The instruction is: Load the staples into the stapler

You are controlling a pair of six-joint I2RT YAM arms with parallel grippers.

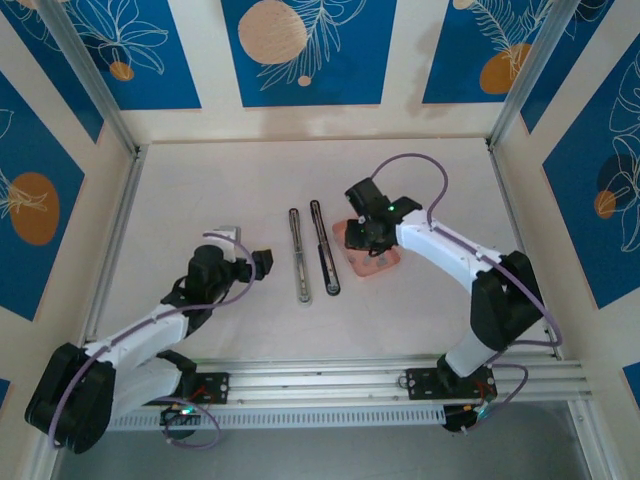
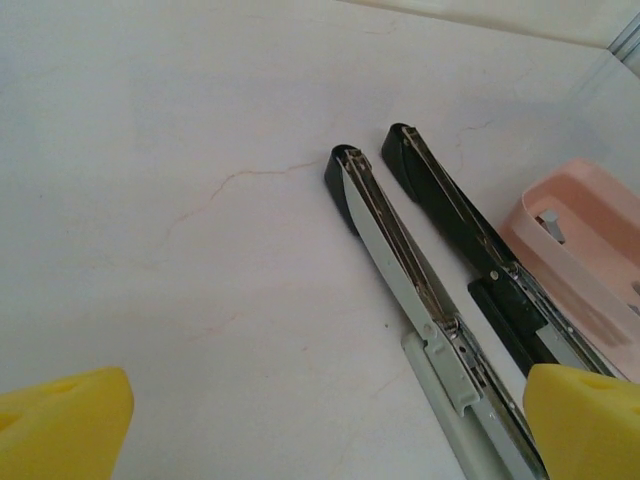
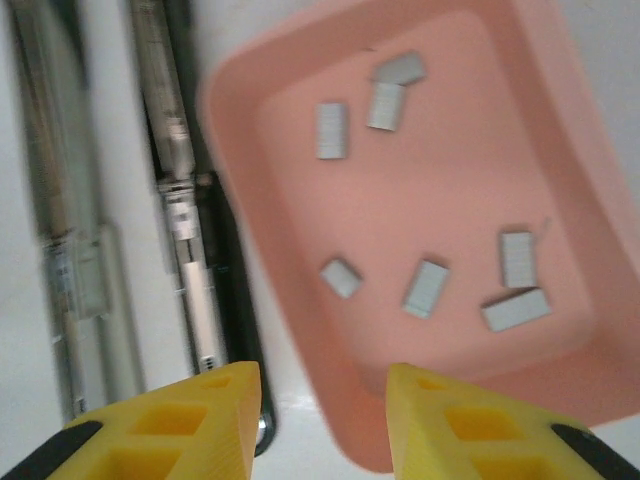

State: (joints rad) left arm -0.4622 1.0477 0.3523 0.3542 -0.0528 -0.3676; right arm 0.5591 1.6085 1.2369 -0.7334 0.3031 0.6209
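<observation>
Two slim staplers lie mid-table side by side, long axis near-to-far, black tips pointing far. Staples loose in pink tray just right. Right gripper over the tray, jaws apart, empty. Left gripper wide open, empty.

Bright, even, diffuse light leaves only faint soft shadows on the white tabletop. The right wrist view is blurred, the staplers and pink tray smeared; in the left wrist view the staplers' metal rails glint.
</observation>
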